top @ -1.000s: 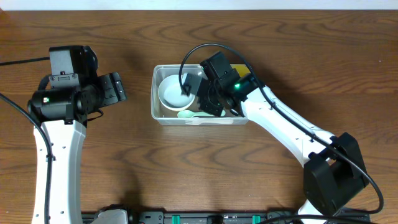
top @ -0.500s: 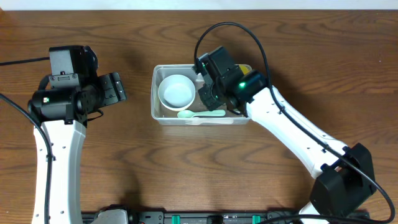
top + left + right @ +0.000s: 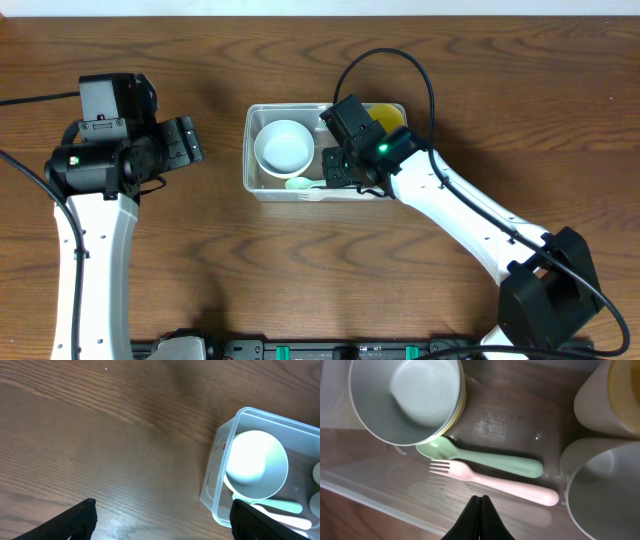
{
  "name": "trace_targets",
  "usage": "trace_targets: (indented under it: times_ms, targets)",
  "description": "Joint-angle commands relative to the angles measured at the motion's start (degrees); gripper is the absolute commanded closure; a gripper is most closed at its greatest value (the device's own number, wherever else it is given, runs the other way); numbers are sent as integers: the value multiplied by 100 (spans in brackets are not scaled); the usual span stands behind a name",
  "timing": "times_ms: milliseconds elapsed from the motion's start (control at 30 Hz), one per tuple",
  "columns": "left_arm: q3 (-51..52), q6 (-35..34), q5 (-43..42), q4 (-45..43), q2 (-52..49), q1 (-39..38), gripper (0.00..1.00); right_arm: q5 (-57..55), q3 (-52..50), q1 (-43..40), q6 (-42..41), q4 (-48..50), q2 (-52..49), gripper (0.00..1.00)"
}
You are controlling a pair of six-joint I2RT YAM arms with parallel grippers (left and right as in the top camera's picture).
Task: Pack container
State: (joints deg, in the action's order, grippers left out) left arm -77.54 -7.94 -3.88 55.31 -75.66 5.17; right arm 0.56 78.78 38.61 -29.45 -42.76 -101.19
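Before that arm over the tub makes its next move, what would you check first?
1. Right gripper empty: ok, jaws shut on nothing.
2. Green spoon and pink fork inside the container: ok, lying flat side by side.
3. White bowl upright in the container: ok.
4. Left gripper away from the container: ok, open above the table.
5. Yellow bowl seated properly: cannot tell, the right arm hides part of it.
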Motion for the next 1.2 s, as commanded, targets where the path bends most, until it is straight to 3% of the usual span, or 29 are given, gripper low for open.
trace_targets:
  times_ms: [0, 733, 1167]
  targets:
    - [44, -76, 87, 15, -44, 28, 15, -52, -140, 46, -203, 72, -20, 98]
    - [44, -76, 87, 9, -44, 28, 15, 577, -708, 46, -179, 74, -20, 92]
    - [44, -74, 87, -15, -81, 28, 15, 658, -708, 46, -184, -232, -20, 99]
